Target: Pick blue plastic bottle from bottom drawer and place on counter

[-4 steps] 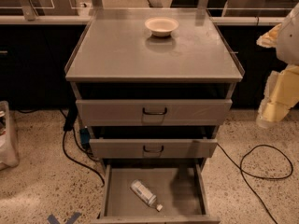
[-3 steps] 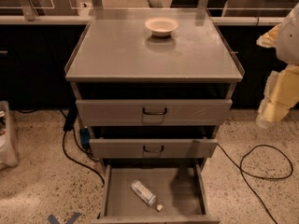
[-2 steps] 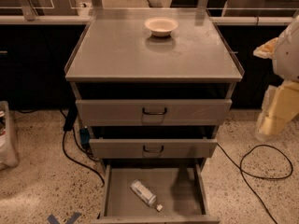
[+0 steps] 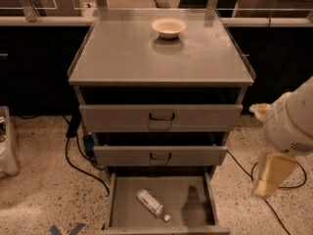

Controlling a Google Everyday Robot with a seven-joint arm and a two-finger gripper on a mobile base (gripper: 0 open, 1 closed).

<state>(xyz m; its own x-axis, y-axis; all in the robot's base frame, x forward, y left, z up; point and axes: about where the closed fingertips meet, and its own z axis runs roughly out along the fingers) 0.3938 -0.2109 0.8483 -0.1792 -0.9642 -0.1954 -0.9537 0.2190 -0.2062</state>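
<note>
Down below the tabletop's front edge, the bottom drawer stands open. The blue plastic bottle is lying on its side on the drawer floor, a bit left of middle, cap end pointing toward the front right. Up on the tabletop a white bowl sits near the back edge, roughly centred. The top drawer and middle drawer are both out a little too.

The arm is off past the front right corner, outside the cabinet, over the speckled floor. It's a chunky white body with cream-coloured pieces, one poking toward the cabinet and one angled down. That's the tool, level with the drawers and well apart from the bottle. It's wide apart.
</note>
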